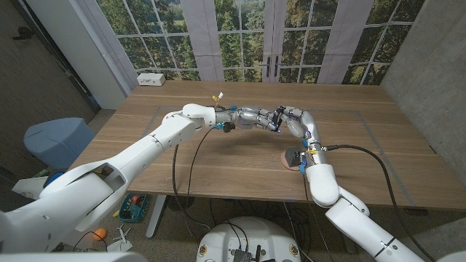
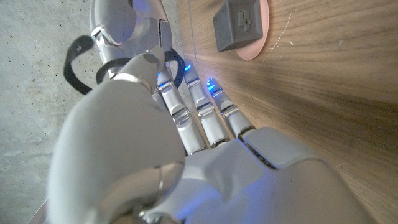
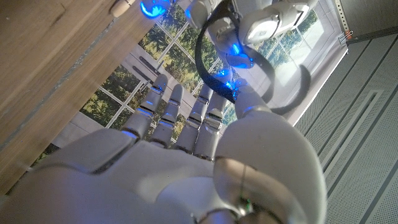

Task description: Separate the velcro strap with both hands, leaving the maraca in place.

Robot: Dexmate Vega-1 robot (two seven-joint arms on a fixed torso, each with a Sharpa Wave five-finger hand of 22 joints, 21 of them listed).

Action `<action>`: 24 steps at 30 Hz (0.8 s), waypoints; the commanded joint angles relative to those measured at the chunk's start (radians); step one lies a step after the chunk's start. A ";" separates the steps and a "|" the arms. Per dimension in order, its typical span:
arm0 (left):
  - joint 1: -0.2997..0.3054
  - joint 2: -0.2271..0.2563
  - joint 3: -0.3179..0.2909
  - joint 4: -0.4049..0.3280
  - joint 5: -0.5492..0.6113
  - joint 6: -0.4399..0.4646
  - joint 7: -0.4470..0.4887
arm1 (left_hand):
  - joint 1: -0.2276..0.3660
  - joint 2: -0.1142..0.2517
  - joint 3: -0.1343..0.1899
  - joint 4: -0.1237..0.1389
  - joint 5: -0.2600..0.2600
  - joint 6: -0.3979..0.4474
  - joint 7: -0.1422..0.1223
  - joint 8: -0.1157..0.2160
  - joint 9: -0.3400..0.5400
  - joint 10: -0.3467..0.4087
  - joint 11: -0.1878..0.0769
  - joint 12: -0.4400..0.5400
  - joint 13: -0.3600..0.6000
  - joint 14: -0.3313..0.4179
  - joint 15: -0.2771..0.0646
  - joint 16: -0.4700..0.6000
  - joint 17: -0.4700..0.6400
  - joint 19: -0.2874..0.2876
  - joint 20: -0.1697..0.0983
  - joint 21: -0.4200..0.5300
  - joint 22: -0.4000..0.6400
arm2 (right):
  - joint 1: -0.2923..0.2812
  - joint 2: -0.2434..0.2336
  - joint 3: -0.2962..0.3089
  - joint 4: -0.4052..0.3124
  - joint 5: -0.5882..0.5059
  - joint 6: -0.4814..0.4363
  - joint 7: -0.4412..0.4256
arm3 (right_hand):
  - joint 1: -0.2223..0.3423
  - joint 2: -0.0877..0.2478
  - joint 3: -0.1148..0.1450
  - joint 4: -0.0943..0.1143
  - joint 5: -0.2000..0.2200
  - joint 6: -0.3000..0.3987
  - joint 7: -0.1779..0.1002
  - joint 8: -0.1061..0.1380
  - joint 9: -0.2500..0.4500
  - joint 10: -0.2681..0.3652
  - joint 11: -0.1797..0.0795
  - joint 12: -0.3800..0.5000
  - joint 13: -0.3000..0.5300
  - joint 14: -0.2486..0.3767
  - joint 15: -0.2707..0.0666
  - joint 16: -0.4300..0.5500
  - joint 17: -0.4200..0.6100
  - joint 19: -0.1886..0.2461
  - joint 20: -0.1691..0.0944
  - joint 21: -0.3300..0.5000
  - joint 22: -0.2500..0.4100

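Strap (image 3: 214, 74) held up over mid-table, black velcro loop pinched between left hand (image 1: 247, 116) and right hand (image 1: 291, 118), fingers of each closed on it. Peel apart slowly, keeping clear of maraca (image 1: 218, 97) lying nearby

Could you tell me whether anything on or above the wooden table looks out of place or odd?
Nothing stands out. The left hand and right hand meet above the wooden table, both gripping the black velcro strap. A pinkish round object under a grey block sits on the table near the right arm.
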State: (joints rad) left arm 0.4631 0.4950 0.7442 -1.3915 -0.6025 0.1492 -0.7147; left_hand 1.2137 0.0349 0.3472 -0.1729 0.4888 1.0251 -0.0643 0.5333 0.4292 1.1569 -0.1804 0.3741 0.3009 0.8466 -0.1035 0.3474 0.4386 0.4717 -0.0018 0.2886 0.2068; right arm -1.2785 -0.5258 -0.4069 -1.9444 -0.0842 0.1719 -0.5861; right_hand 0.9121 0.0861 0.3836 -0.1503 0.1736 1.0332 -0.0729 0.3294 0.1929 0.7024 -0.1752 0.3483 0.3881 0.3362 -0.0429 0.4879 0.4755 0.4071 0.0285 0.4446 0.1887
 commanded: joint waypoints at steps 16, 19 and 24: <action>-0.001 0.001 0.006 -0.001 0.023 -0.146 -0.113 | 0.016 0.040 -0.004 0.002 0.001 -0.040 -0.011 -0.032 -0.015 -0.035 -0.018 0.019 0.383 -0.037 -0.138 -0.014 0.026 -0.035 0.022 0.006 0.009 | -0.020 0.081 0.013 0.040 -0.008 0.068 -0.092 | 0.014 0.027 -0.025 -0.007 -0.002 0.069 0.047 0.008 0.002 0.038 -0.004 0.013 0.020 0.015 -0.152 0.035 0.024 0.025 -0.027 0.025 0.008; 0.012 0.009 -0.002 -0.019 0.023 -0.164 -0.104 | 0.018 0.041 -0.004 0.002 -0.001 -0.041 -0.007 -0.035 -0.018 -0.039 -0.018 0.017 0.384 -0.040 -0.138 -0.014 0.029 -0.038 0.024 0.006 0.010 | -0.022 0.101 0.015 0.056 -0.006 0.093 -0.113 | 0.018 0.031 -0.026 -0.008 -0.002 0.075 0.054 0.007 0.003 0.050 -0.003 0.017 0.023 0.020 -0.152 0.039 0.025 0.029 -0.030 0.029 0.008; 0.028 0.016 -0.014 -0.042 0.019 -0.189 -0.094 | 0.027 0.052 -0.003 -0.001 -0.006 -0.047 -0.004 -0.045 -0.027 -0.054 -0.014 0.013 0.391 -0.045 -0.138 -0.014 0.038 -0.047 0.031 0.006 0.011 | -0.020 0.138 0.020 0.090 0.001 0.137 -0.147 | 0.025 0.037 -0.027 -0.010 -0.002 0.077 0.060 0.004 0.004 0.063 -0.003 0.022 0.027 0.033 -0.154 0.045 0.026 0.039 -0.035 0.036 0.009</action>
State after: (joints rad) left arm 0.4622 0.4948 0.7504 -1.3897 -0.5871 0.0253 -0.8180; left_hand 1.2165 0.0563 0.3433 -0.1742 0.4875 0.9836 -0.0697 0.4915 0.4038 1.1136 -0.1944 0.3895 0.3272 0.8073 -0.0966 0.3397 0.4703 0.4306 0.0285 0.2885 0.2141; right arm -1.2940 -0.4523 -0.3953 -1.9037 -0.0849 0.2416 -0.6694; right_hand 0.9266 0.1163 0.3587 -0.1587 0.1738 1.0986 -0.0182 0.3329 0.1933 0.7505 -0.1769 0.3630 0.4108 0.3579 -0.0427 0.5223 0.4986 0.4361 -0.0004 0.4736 0.1932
